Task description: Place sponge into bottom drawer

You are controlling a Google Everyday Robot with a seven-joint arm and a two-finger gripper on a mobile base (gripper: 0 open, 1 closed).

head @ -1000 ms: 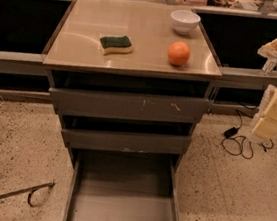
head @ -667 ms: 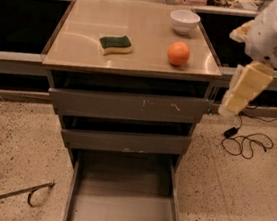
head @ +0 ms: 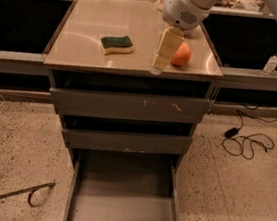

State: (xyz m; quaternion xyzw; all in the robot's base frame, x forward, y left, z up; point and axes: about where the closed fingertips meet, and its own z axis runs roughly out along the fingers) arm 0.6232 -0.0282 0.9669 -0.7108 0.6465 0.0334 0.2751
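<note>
The sponge (head: 117, 44), dark green on top with pale yellow foam, lies flat on the cabinet top (head: 88, 26), left of centre. The bottom drawer (head: 122, 212) is pulled out and its flat grey inside holds nothing. My gripper (head: 163, 53) hangs from the white arm over the cabinet top, to the right of the sponge and just left of the orange (head: 181, 55). It holds nothing. It stands apart from the sponge.
The two shallower drawers (head: 129, 106) above are slightly out. A bottle (head: 272, 60) stands on the ledge at right. A black cable (head: 245, 141) lies on the floor at right, a metal bar (head: 12, 195) at lower left.
The arm has swung in from the right edge to over the cabinet top, and now covers the white bowl at the back. The sponge and orange have not moved.
</note>
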